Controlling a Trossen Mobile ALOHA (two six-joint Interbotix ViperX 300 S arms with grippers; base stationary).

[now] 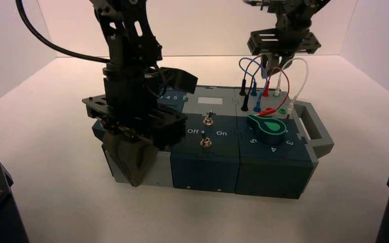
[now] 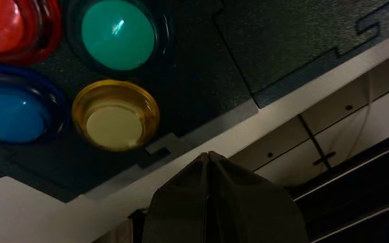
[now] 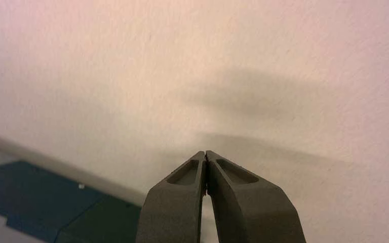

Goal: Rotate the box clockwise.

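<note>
Has the left gripper (image 1: 135, 182) low at the near wall of the panel box (image 1: 205, 169), toward its left end. Holds its fingers (image 2: 174, 207) fully closed, tip against tip, with nothing between them. Cannot tell whether they touch the box. Has the box on the light table (image 1: 197, 217), directly behind these fingers and extending to their right.

In the left wrist view, shows the yellow button (image 2: 115, 116) near the fingertips, and farther from them the green button (image 2: 117, 34), the blue button (image 2: 10, 117) and the red button (image 2: 2, 25).

To the right of the left fingers, shows two metal toggle switches (image 1: 205, 142), then the green dial (image 1: 269, 125), and right beside it the grey end handle (image 1: 316, 132).

Has the right gripper (image 1: 270, 75) beyond the far side of the box, toward its right end. Holds also these fingers (image 3: 174, 202) closed together, and grips nothing. In front of them in the high view, shows the coloured jumper wires (image 1: 261, 65), plugged into the far right part of the top.
</note>
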